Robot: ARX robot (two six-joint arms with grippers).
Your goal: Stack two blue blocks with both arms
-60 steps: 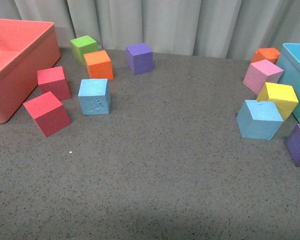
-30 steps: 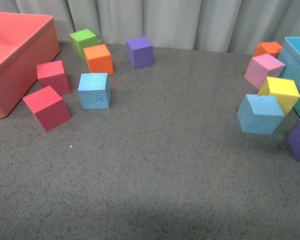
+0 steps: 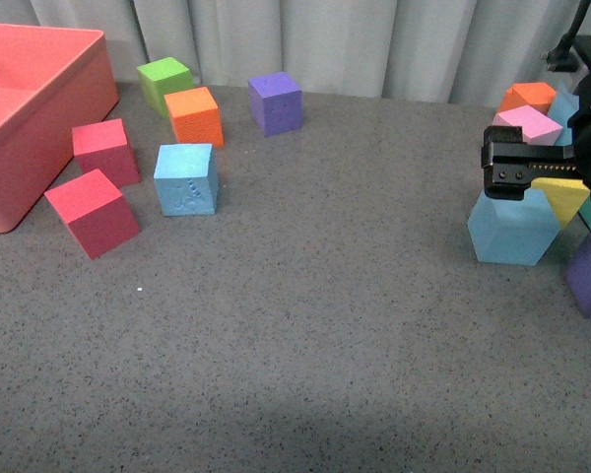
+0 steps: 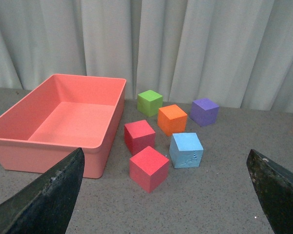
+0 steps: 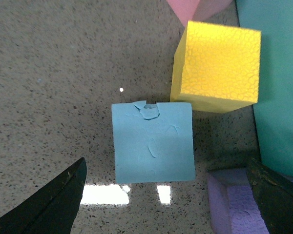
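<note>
The embossed blue block (image 3: 186,178) sits on the grey table at the left, beside two red cubes; it also shows in the left wrist view (image 4: 186,150). The plain blue block (image 3: 510,230) sits at the right, and its top face shows in the right wrist view (image 5: 153,142). My right gripper (image 3: 537,168) hangs open just above the plain block; in its wrist view (image 5: 168,204) the jaws stand wide apart on either side of it without touching it. My left gripper (image 4: 163,195) is open and empty, well back from the embossed block, and is out of the front view.
A salmon bin (image 3: 84,74) stands at the far left, with two red cubes (image 3: 92,212), an orange cube (image 3: 194,115), a green one (image 3: 164,82) and a purple one (image 3: 276,101) nearby. A yellow cube (image 5: 217,66), a purple cube (image 5: 234,204) and a teal bin (image 5: 278,73) crowd the plain block.
My right arm has come into the front view from the right and now hangs over the plain blue block. The blocks have not moved.
</note>
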